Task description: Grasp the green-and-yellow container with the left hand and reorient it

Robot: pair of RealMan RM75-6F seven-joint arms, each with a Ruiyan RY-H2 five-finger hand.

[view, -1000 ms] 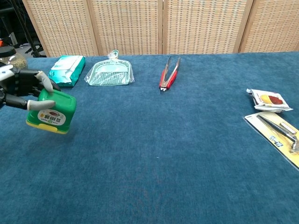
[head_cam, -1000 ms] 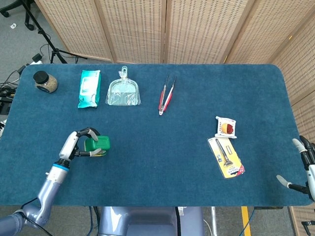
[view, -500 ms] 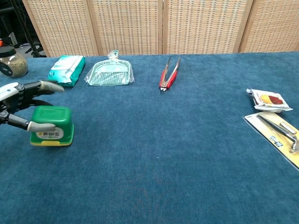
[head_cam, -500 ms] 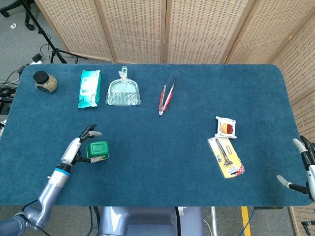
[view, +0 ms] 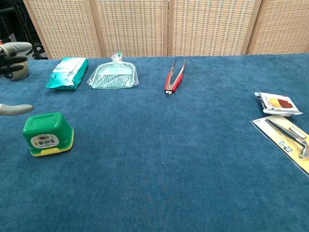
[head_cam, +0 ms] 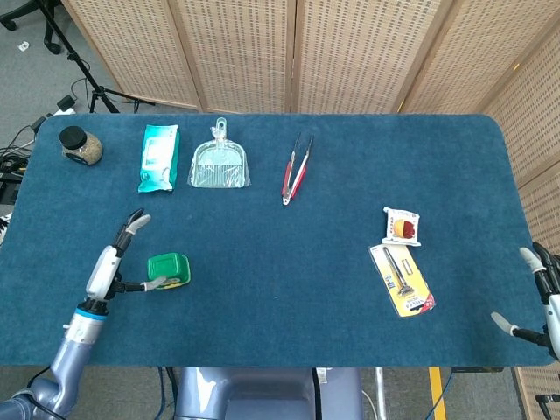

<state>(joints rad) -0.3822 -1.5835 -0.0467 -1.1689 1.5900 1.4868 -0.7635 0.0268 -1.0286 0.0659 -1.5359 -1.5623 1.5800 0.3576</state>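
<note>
The green-and-yellow container (head_cam: 167,269) stands on the blue desk (head_cam: 289,280) near its front left edge, green body uppermost, yellow band at the base, label facing the chest camera. The left hand (head_cam: 118,260) is just beside it, holding nothing, fingers spread; one fingertip reaches toward the container's side, contact unclear. The right hand (head_cam: 535,297) sits at the desk's right edge, fingers apart, empty.
</note>
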